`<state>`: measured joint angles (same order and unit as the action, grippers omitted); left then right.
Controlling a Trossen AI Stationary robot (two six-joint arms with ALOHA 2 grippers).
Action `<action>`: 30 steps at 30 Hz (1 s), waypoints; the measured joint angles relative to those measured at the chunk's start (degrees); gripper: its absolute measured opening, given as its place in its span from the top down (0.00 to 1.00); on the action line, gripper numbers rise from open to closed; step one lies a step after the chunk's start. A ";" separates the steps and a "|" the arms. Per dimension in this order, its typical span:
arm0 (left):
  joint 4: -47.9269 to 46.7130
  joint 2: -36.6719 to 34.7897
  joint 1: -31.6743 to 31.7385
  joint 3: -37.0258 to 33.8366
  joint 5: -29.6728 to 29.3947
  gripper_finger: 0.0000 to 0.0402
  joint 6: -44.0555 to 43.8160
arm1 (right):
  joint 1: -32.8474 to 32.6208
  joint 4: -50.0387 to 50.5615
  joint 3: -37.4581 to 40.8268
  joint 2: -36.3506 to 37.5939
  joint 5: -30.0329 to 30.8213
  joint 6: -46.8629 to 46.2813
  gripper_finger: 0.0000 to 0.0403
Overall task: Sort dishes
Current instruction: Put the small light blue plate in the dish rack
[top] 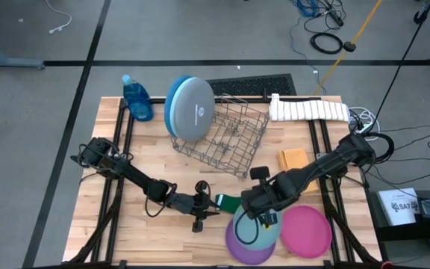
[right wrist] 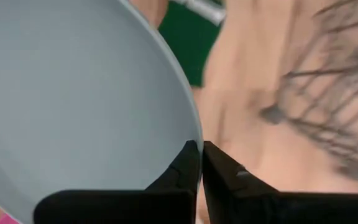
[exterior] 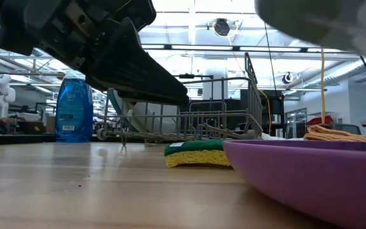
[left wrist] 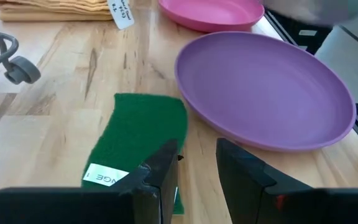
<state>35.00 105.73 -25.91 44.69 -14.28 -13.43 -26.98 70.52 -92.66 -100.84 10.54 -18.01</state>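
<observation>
- Purple plate (top: 246, 246): flat on the table's near edge, well short of the rack (top: 222, 134); not yet sorted.
- Teal plate (top: 269, 226): above the purple plate, its rim pinched by the right gripper (top: 257, 211), fingers almost together. Judged to be the plate now in transit.
- Pink plate (top: 305, 230): on the table beside the purple one; not yet sorted.
- Left gripper (top: 213, 207): low over the green sponge (top: 228, 202), on the near side of the rack; fingers narrowly apart, holding nothing.
- Two large blue plates (top: 188, 107): stand on edge in the rack's far left corner. Judged done: two of five.
</observation>
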 joint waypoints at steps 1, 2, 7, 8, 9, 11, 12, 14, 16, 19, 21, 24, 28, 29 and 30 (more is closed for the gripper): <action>0.00 0.00 -0.09 0.00 0.00 0.72 0.27 | 0.00 0.91 -1.68 -0.01 1.22 0.26 1.00; 0.00 0.00 -0.15 0.00 -0.01 0.72 0.31 | 0.00 1.80 -3.35 -0.02 2.61 0.80 1.00; 0.00 0.00 -0.16 0.00 0.00 0.72 0.66 | 0.00 3.13 -12.32 -0.02 11.31 5.39 1.00; 0.00 0.00 -0.16 0.00 0.00 0.72 0.70 | 0.00 3.09 -14.29 -0.02 13.27 6.87 1.00; 0.02 0.00 -0.16 0.00 0.00 0.72 0.72 | 0.00 2.81 -16.06 -0.02 15.34 8.56 1.00; 0.00 0.00 -0.16 0.00 -0.11 0.72 0.70 | 0.00 1.75 -19.07 0.02 19.76 12.35 1.00; 0.01 0.00 -0.16 0.00 -0.49 0.72 0.69 | 0.00 1.30 -20.44 0.01 22.08 14.51 1.00; 0.02 0.00 -0.16 0.00 -1.07 0.72 0.68 | 0.00 0.21 -22.96 -0.02 26.62 18.69 1.00; 0.00 0.00 -0.16 0.00 -1.09 0.72 0.68 | 0.02 -1.53 -24.61 0.04 31.15 22.41 1.00; 0.04 0.00 -0.16 0.00 -1.22 0.72 0.68 | 0.31 -3.47 -25.44 0.01 37.31 26.77 1.00; 0.03 0.00 -0.16 0.00 -1.25 0.72 0.66 | 0.79 -3.65 -25.52 0.00 41.01 28.14 1.00; 0.07 0.00 -0.13 0.00 -1.25 0.72 0.66 | 2.21 -3.62 -25.53 0.00 44.57 28.80 1.00; 0.09 0.00 -0.16 0.00 -1.25 0.72 0.68 | 4.24 -3.67 -25.53 0.00 48.11 29.22 1.00; 0.07 0.00 -0.16 0.00 -1.25 0.72 0.68 | 4.74 -3.70 -25.53 0.00 48.30 29.64 1.00; 0.07 0.00 -0.16 0.00 -1.23 0.72 0.68 | 5.25 -3.71 -25.53 0.00 48.39 29.96 1.00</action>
<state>35.07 105.73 -26.06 44.69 -15.52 -12.75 -21.73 66.81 -118.19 -100.84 58.93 11.95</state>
